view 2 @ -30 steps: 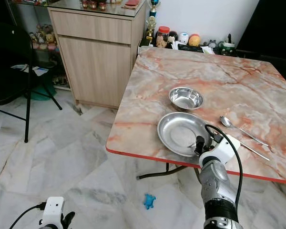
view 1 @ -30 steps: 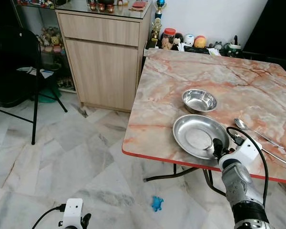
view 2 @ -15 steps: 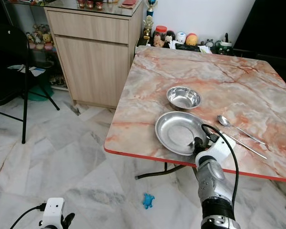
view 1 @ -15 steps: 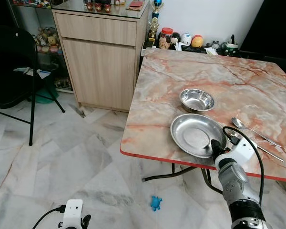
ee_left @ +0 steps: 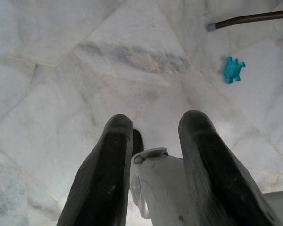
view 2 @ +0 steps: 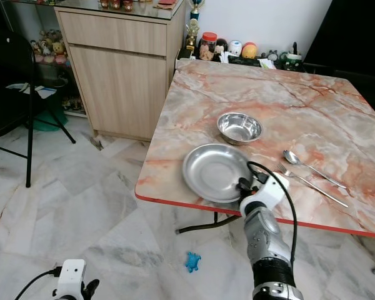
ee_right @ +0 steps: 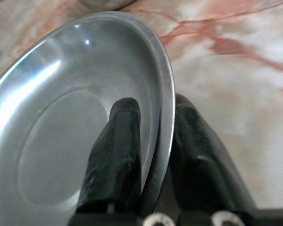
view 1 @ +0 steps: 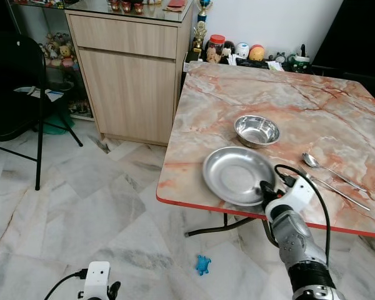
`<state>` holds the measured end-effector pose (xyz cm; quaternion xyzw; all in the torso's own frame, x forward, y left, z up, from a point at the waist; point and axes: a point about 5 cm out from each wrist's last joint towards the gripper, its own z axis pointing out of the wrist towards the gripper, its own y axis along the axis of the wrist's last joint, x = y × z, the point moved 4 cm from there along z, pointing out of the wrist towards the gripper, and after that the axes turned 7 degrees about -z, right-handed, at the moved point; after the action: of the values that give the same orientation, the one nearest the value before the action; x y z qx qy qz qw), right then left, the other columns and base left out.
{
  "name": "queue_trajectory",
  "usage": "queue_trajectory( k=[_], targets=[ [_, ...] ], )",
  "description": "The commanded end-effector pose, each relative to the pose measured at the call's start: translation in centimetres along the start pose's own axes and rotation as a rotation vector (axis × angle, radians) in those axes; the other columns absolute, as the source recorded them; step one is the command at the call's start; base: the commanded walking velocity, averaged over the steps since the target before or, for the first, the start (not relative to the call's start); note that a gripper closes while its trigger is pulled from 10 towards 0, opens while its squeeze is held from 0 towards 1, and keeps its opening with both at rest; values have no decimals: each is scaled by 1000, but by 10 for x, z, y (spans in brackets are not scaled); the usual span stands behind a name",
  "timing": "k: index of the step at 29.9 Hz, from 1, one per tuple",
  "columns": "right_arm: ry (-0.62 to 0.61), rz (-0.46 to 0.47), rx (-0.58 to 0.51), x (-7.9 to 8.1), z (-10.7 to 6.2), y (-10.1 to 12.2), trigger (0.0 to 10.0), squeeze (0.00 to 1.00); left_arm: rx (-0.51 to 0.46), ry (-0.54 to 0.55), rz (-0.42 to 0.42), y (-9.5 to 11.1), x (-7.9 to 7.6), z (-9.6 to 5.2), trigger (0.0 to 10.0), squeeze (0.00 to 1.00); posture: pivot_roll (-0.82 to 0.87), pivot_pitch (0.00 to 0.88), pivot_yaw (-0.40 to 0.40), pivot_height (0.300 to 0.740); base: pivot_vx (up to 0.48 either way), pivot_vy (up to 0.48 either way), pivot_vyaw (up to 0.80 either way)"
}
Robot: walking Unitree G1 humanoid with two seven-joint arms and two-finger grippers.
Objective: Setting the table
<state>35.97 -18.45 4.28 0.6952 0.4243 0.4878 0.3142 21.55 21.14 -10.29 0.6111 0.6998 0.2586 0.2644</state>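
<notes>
A steel plate (view 1: 234,174) lies near the front edge of the marble table (view 1: 225,106). My right gripper (view 1: 265,192) is shut on the plate's near rim; in the right wrist view one finger (ee_right: 115,150) lies inside the plate (ee_right: 61,141) and the other under its rim. A small steel bowl (view 1: 257,130) stands just behind the plate. To the right lie a spoon (view 1: 328,169) and a fork (view 1: 337,192). My left gripper (ee_left: 153,160) hangs low over the floor, its fingers apart with nothing between them.
A wooden cabinet (view 1: 134,69) stands left of the table, a black chair (view 1: 19,87) further left. Jars and small toys (view 1: 237,51) line the table's far edge. A blue toy (view 1: 204,264) lies on the marble floor under the table's front edge.
My right gripper has dragged the plate to the left along the table's front edge, away from the spoon and fork. The camera has shifted slightly.
</notes>
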Motion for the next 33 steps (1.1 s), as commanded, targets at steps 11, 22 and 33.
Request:
queue_trajectory(
  k=[11,22,33],
  targets=[
    [228,-74,-328,35,-31,41,10000,0,10,25,8,-6,2,-2,10000,0,131,0,-110,736,0,0,0],
    [378,-99,-524,59,-70,64,10000,0,-58,54,-9,10,8,0,10000,0,140,0,-103,736,0,0,0],
    [380,-390,-469,38,-94,67,10000,0,-69,24,11,12,-1,1,10000,0,118,0,-92,736,0,0,0]
  ],
)
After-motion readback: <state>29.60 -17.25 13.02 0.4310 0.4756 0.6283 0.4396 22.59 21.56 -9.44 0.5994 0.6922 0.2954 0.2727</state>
